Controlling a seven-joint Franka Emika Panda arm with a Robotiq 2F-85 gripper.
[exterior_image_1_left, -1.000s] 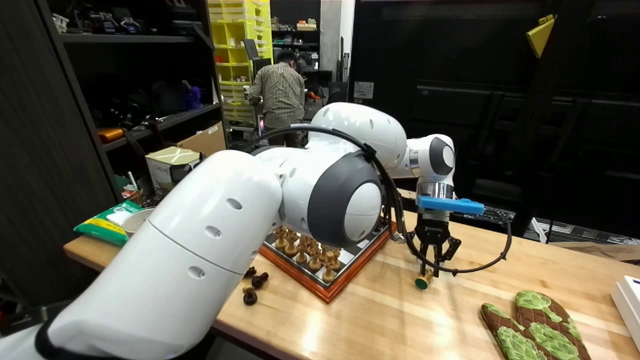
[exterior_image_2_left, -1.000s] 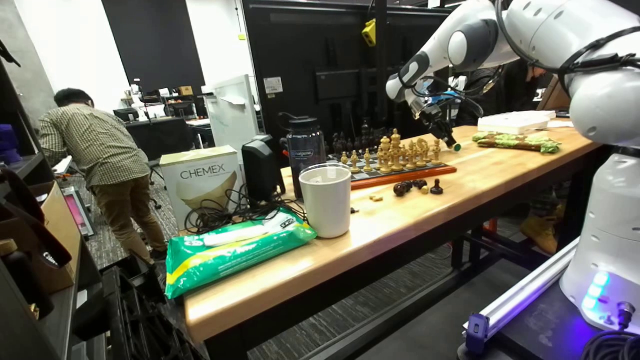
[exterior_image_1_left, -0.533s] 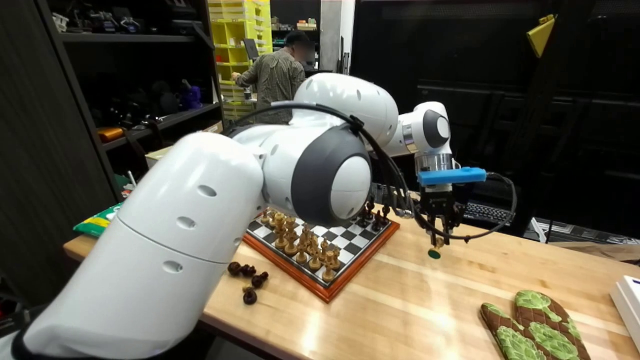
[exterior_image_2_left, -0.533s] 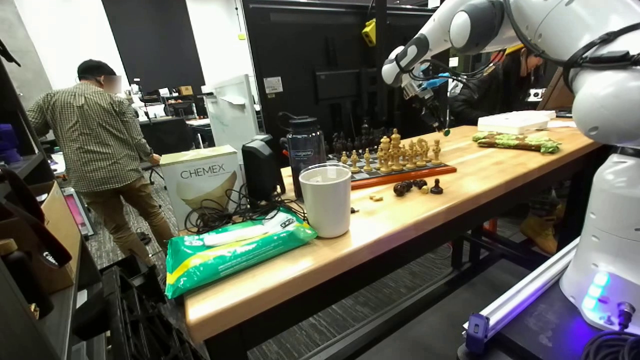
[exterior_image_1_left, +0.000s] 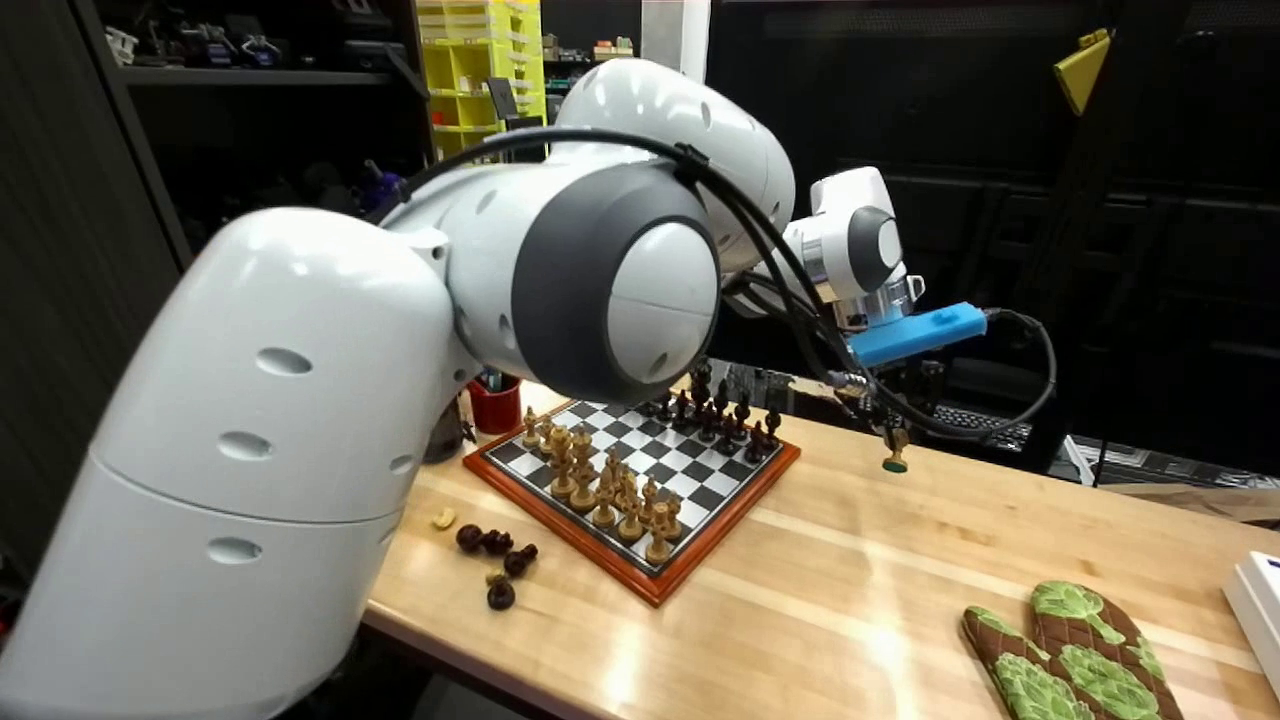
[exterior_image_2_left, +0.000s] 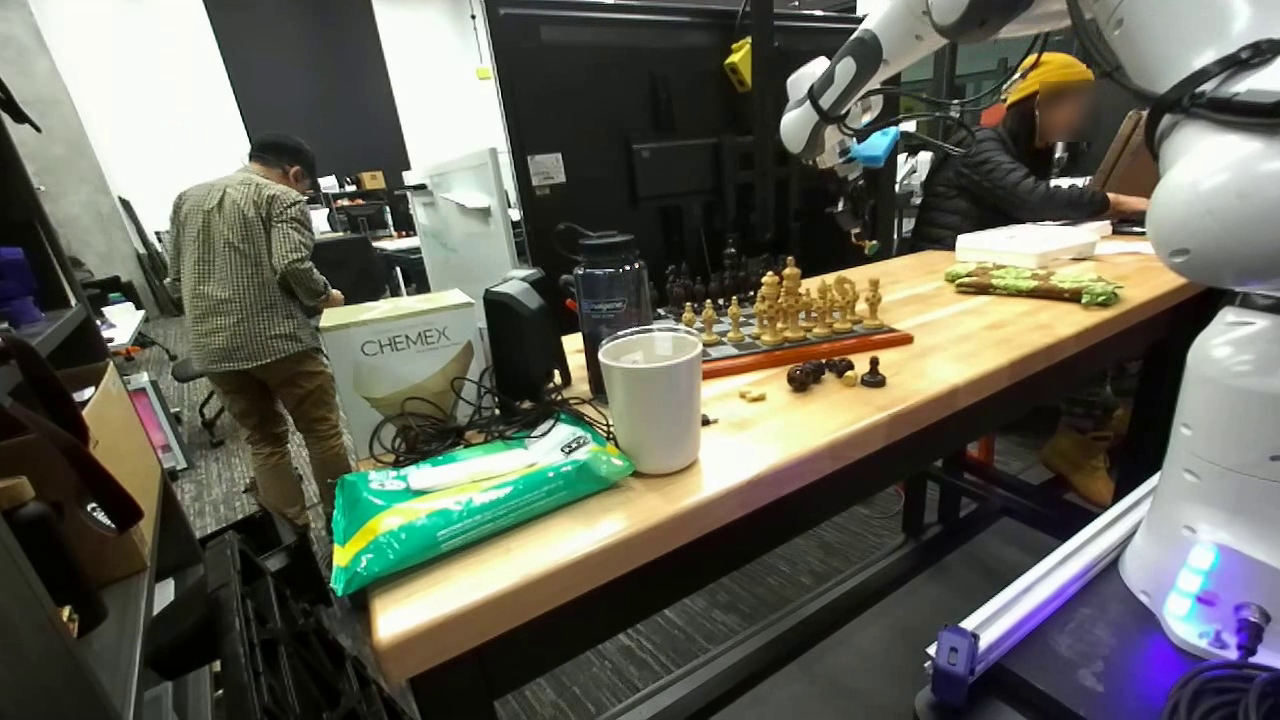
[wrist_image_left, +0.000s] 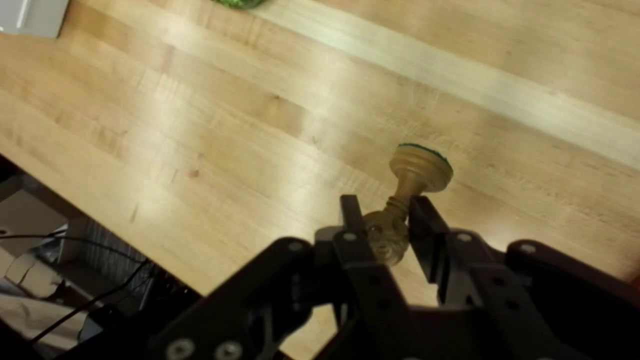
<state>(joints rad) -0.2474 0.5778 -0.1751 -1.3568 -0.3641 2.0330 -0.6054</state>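
The jaws are drawn in tight on the head of a light wooden chess piece (wrist_image_left: 400, 200), whose green-bottomed base sticks out at a slant past the tips. It hangs above the table (exterior_image_1_left: 800, 620), off to one side of the chessboard (exterior_image_1_left: 722, 522). On that, light pieces (exterior_image_1_left: 582, 487) and dark pieces (exterior_image_1_left: 708, 428) stand at opposite sides, with loose dark pieces (exterior_image_1_left: 515, 563) nearby. Farther out are an oven mitt (exterior_image_1_left: 1095, 655) and a mug (exterior_image_2_left: 652, 405).
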